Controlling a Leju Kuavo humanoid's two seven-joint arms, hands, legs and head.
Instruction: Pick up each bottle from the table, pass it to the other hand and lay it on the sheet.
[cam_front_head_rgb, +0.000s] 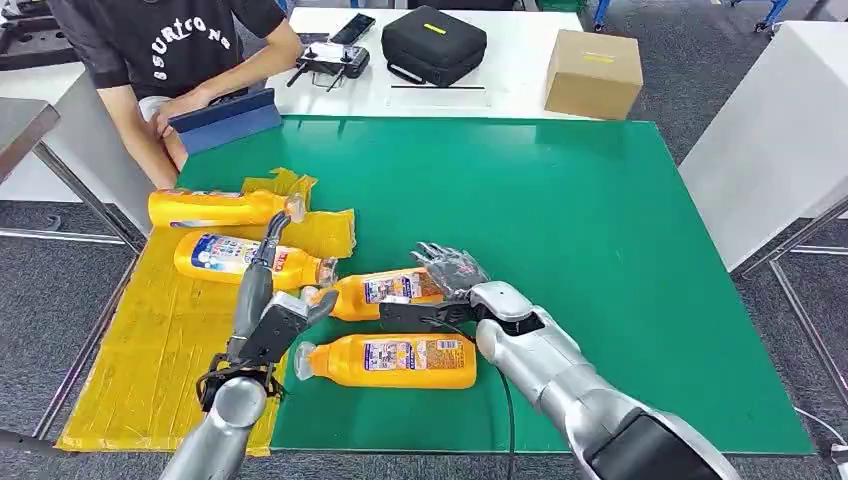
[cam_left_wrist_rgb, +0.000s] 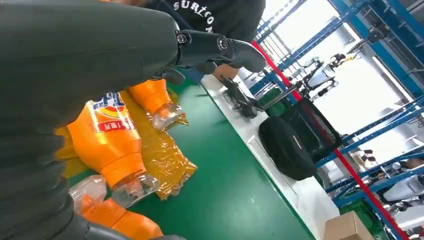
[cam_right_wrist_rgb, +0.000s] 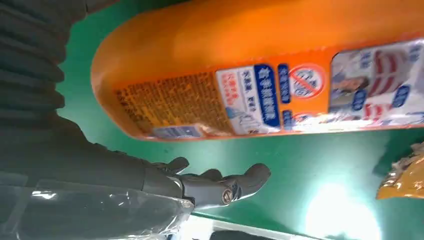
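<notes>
Bottles lie everywhere I look: two on the yellow sheet, one at its edge between my spread, empty left hand and right hand, the nearest bottle on green table.

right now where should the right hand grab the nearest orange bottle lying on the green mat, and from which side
Probably around the labelled body of the nearest bottle, coming down from above. It lies flat on its side on the green mat, cap toward the yellow sheet, so the wide middle is exposed. The right hand hovers just beyond it, fingers spread.
</notes>
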